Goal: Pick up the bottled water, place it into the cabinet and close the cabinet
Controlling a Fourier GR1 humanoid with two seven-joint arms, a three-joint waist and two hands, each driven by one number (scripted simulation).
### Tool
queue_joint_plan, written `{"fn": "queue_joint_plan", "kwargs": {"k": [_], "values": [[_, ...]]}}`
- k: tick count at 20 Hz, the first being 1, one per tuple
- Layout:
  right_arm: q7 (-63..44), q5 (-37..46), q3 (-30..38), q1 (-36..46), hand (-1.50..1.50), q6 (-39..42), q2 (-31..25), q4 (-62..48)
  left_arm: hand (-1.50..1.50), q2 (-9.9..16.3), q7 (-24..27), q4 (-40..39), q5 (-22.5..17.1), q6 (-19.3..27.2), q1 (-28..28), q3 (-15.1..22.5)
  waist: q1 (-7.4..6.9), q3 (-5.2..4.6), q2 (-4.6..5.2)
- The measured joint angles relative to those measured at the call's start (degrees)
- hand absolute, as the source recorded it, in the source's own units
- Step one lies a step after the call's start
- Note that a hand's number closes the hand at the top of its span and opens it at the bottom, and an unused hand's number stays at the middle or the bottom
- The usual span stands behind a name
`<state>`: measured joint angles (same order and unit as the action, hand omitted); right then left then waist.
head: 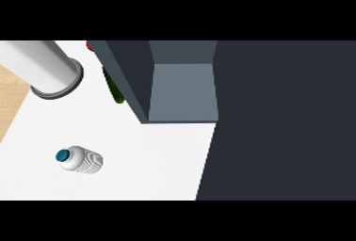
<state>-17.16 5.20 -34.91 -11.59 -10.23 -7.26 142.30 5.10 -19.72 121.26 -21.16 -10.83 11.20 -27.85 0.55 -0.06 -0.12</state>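
Bottled water [79, 160] stands on the white worktop [153, 160], near left, teal cap up. Cabinet [182, 89] at far centre – open, its grey interior bare (a green thing [115, 89] just left of it). Neither hand shows – state unknown.

Upright bottled water [80, 160] left of open cabinet [182, 89]

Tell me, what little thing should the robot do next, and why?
Probably bring a hand into view over the bottled water. It stands alone on the white counter, untouched, with its blue cap showing, and no hand can be seen anywhere. The dark cabinet looks open, so the bottle likely has to be grasped first.
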Motion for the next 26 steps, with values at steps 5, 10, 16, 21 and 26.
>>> {"fn": "queue_joint_plan", "kwargs": {"k": [5, 10, 16, 21, 26], "values": [[1.3, 0.5, -2.3, -1.4, -1.50, -1.6, -1.5, 0.0, -1.50, -0.9, 5.4, -6.5, 4.6, -0.7, -1.1, 0.9, 0.09, 0.00, -0.03], [-0.1, 1.0, -2.9, 0.4, -1.50, -3.3, -1.9, -0.1, -1.50, -2.1, 10.5, -12.8, 8.3, -1.8, -1.6, 2.7, 0.04, -0.01, -0.02], [0.0, 1.5, -3.5, 1.1, -1.50, -5.0, -3.1, -0.1, -1.50, -2.6, 17.2, -22.1, 12.4, -2.4, -3.6, 4.4, 0.08, -0.01, 0.00], [-1.2, 1.8, -3.5, 2.4, -1.50, -6.4, -3.9, 0.0, -1.50, -3.1, 23.3, -28.7, 14.5, -3.3, -3.9, 5.5, 0.01, -0.01, 0.00], [0.1, 2.0, -5.0, 1.7, -1.50, -7.7, -5.1, 0.0, -1.50, -2.6, 28.4, -35.8, 15.7, -4.0, -5.4, 5.8, 0.07, 0.00, -0.03]]}}
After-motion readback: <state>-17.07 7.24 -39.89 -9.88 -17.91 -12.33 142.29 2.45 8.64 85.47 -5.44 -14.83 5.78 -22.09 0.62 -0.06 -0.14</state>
